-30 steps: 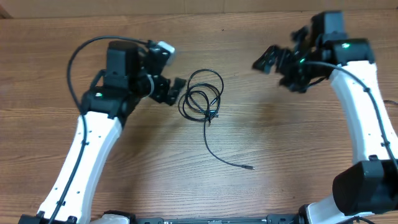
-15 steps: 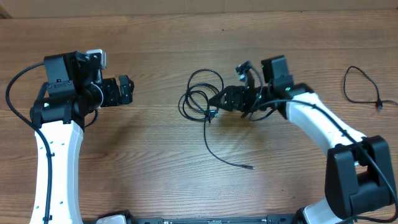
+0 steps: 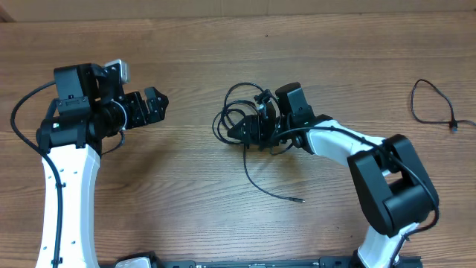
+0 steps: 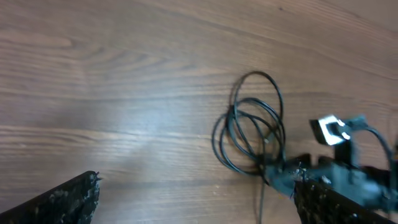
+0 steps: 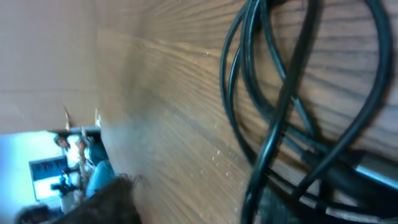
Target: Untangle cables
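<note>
Thin black cables (image 3: 236, 112) with a slight rubbery sheen lie on a matt, grained wooden table (image 3: 186, 193).

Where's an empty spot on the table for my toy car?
Bare wood lies between the left gripper and the tangled cables, and between the right arm and the loose cable at the right edge. It is crowded around the tangle, where the right gripper sits, and along its tail.
</note>
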`<state>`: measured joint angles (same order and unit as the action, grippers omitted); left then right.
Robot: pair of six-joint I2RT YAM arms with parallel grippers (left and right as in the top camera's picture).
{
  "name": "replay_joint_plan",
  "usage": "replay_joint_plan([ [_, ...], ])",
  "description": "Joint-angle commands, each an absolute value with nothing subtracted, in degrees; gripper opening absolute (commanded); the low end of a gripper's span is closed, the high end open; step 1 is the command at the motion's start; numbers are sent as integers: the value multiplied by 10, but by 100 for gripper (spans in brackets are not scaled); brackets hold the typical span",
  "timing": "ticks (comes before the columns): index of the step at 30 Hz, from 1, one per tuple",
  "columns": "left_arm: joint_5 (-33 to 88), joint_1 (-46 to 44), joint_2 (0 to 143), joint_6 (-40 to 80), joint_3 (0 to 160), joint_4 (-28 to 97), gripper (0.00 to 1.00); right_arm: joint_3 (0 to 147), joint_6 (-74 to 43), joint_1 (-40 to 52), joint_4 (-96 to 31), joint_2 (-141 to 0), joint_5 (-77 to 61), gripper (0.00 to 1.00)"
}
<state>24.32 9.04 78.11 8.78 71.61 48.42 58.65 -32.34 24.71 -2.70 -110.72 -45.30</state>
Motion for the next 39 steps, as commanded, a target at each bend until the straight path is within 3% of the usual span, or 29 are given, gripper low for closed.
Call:
replay_joint_plan([
  [1,275,90,776,95,721,497,99,585,-360,244,-3,-1111,-465,54],
  [7,306,86,794,135,706,507,99,586,-361,233,91,-1111,-623,13],
  [9,322,79,801,142,694,503,100,586,-385,223,118,-1109,-663,4],
  [24,400,-70,930,174,660,411,99,605,-459,188,137,-1021,-702,4],
  [34,267,-130,1051,262,660,380,100,605,-475,181,136,-974,-692,4],
  [39,246,-132,1088,262,660,378,87,613,-493,126,136,-947,-676,4],
])
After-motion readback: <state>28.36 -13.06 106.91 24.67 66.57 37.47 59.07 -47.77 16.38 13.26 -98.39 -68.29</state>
